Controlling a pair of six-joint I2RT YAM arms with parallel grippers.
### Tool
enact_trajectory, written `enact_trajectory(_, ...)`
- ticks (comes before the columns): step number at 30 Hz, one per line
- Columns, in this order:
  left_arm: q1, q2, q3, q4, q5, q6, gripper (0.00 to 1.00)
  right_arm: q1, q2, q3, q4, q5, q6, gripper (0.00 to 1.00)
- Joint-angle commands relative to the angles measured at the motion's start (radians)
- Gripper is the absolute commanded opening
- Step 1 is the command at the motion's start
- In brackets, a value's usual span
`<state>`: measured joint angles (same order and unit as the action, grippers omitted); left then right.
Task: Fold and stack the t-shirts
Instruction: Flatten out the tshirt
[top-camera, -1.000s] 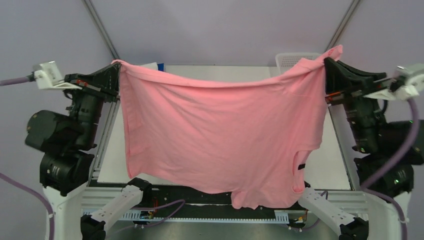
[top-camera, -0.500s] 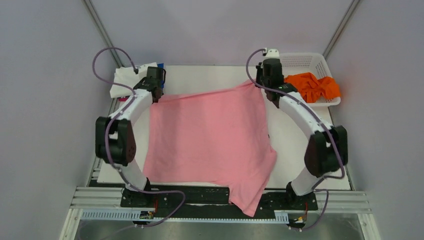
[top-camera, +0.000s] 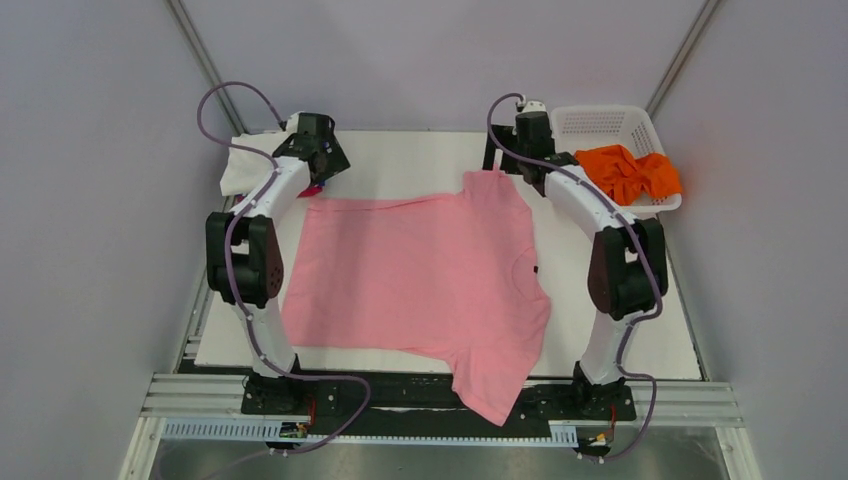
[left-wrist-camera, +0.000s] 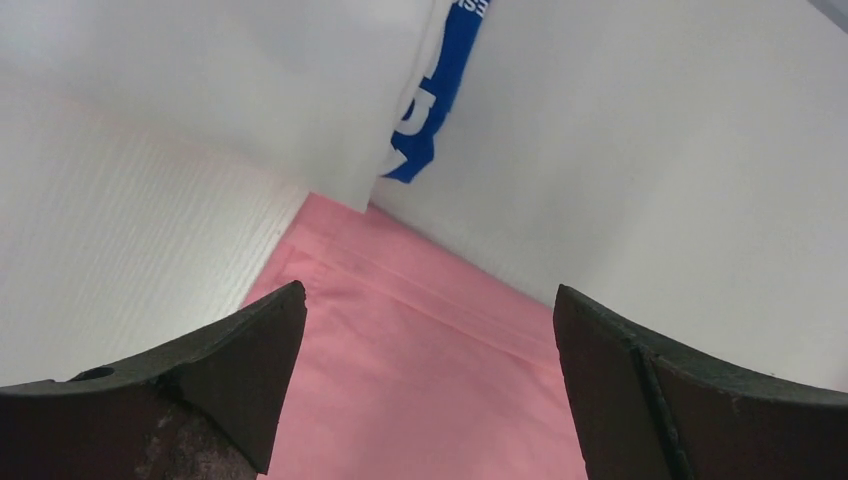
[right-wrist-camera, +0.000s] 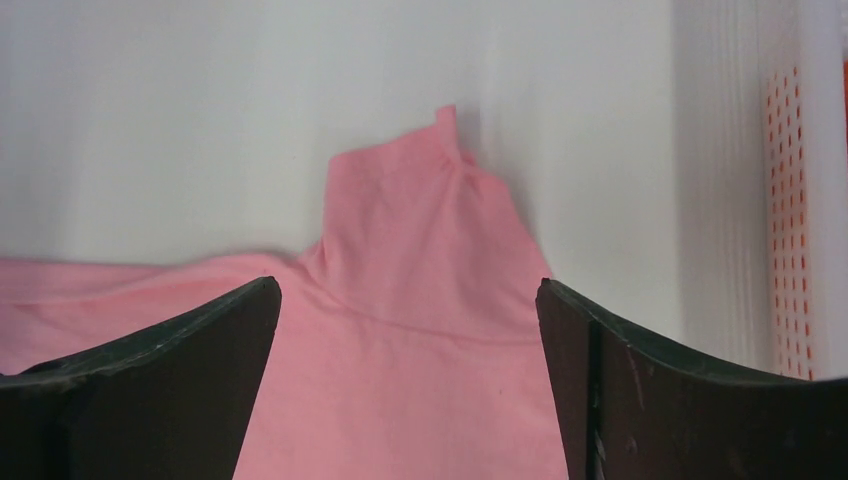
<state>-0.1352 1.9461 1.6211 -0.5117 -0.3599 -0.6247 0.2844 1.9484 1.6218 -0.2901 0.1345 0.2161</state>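
The flat white table (top-camera: 420, 165) has a soft light pink short-sleeved t-shirt (top-camera: 410, 275) spread out flat in the middle. One sleeve hangs over the near edge. A folded white cloth shirt (top-camera: 245, 165) lies at the far left corner. A white plastic basket with little holes (top-camera: 600, 118) sits at the far right corner.
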Motion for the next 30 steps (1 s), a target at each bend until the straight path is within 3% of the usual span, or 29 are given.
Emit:
enact_trajectory(1, -0.002, -0.139, -0.096, 0.005, 0.13, -0.029, 1.0, -0.006, -0.209, -0.215, 0.002, -0.109, 0.115, 1.0)
enact_trajectory(6, -0.014, -0.261, -0.283, 0.051, 0.284, -0.022, 1.0, -0.013, -0.376, -0.47, -0.026, -0.2, 0.199, 1.0)
enact_trajectory(12, -0.021, -0.328, -0.465, 0.141, 0.441, -0.013, 1.0, -0.025, -0.52, -0.648, -0.052, -0.24, 0.227, 1.0)
enact_trajectory(20, -0.019, -0.25, -0.55, 0.13, 0.427, -0.022, 1.0, -0.043, -0.49, -0.708, -0.074, -0.28, 0.258, 1.0)
enact_trajectory(30, 0.081, -0.243, -0.646, 0.064, 0.26, -0.036, 1.0, -0.044, -0.534, -0.706, -0.078, -0.264, 0.267, 1.0)
